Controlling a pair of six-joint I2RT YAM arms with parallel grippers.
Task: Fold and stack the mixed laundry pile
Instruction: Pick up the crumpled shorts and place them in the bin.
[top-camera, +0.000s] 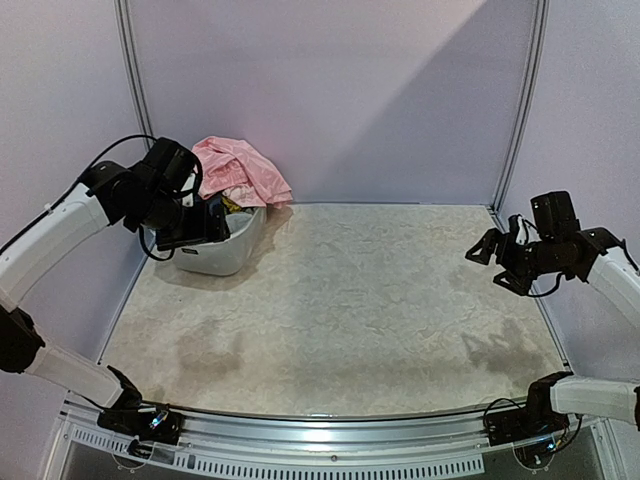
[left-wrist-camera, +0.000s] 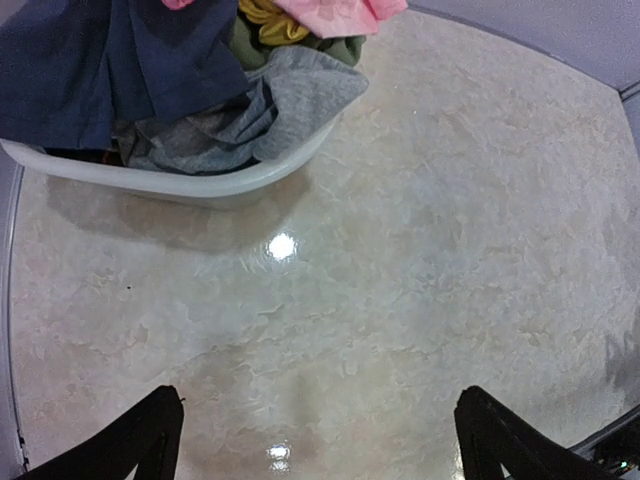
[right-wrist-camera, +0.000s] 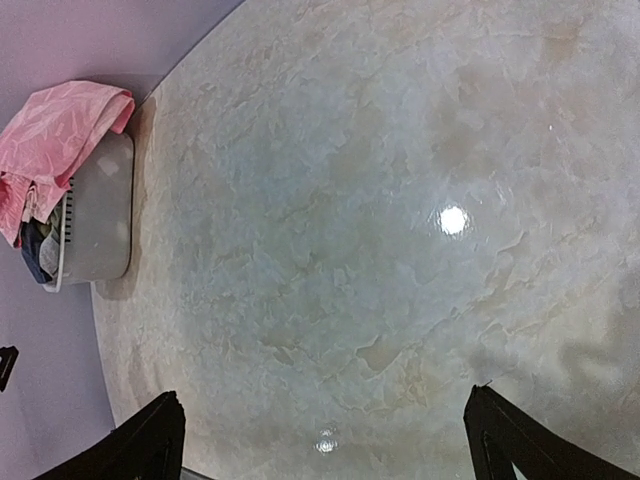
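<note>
Top external view shows you the mixed laundry pile (top-camera: 238, 172) heaped in the white tub (top-camera: 228, 256), far left. Nothing is folded or stacked yet. Your left gripper (left-wrist-camera: 320, 445), by the tub, and right gripper (right-wrist-camera: 325, 440), far off, have jaws wide apart, holding nothing.

Soft matt cloth laundry pile (left-wrist-camera: 200, 90), smooth white plastic tub (left-wrist-camera: 180, 186), glossy marble-look table (left-wrist-camera: 400, 300).
</note>
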